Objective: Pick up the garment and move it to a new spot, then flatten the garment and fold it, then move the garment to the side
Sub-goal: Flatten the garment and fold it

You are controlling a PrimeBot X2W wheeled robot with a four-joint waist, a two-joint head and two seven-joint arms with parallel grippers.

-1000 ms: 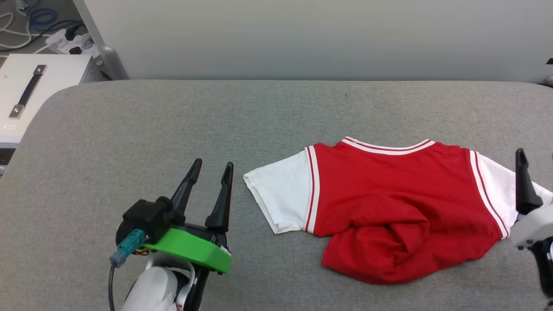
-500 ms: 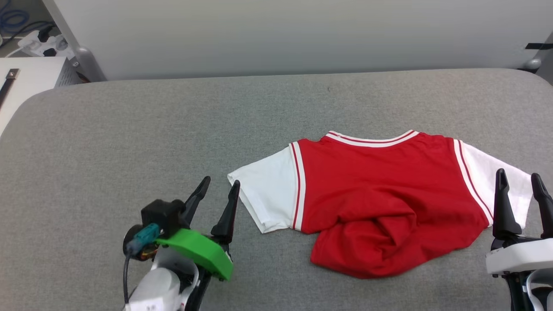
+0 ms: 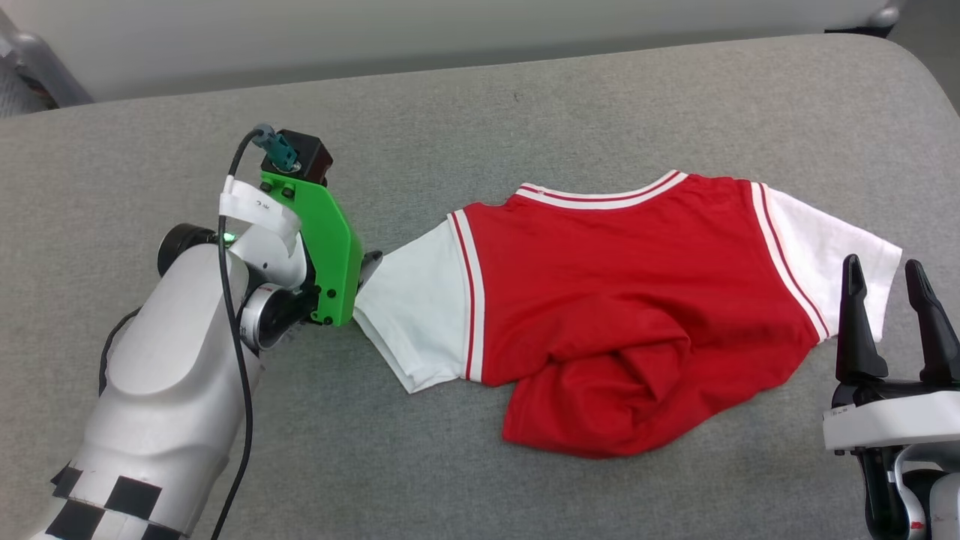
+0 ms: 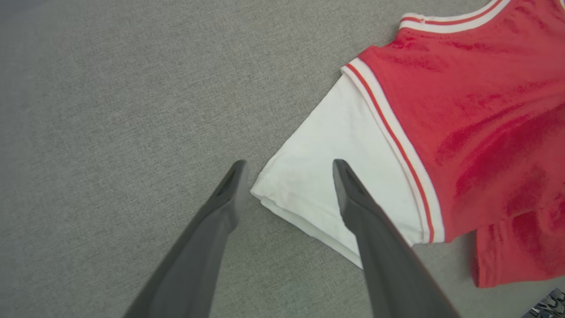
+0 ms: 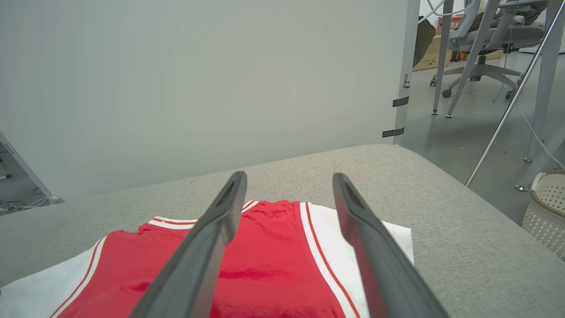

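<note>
My left gripper (image 4: 287, 170) just swung down over the white sleeve (image 4: 326, 145) of the red jersey T-shirt (image 3: 600, 285), fingers spread astride the hem. My right gripper (image 3: 885, 274) is spread too. Pickup pinch looks next.

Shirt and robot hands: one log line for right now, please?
garment: hem bunched, on grey pad | left gripper: open, straddling white sleeve corner | right gripper: open, beside other sleeve | stage: not yet picked up
</note>
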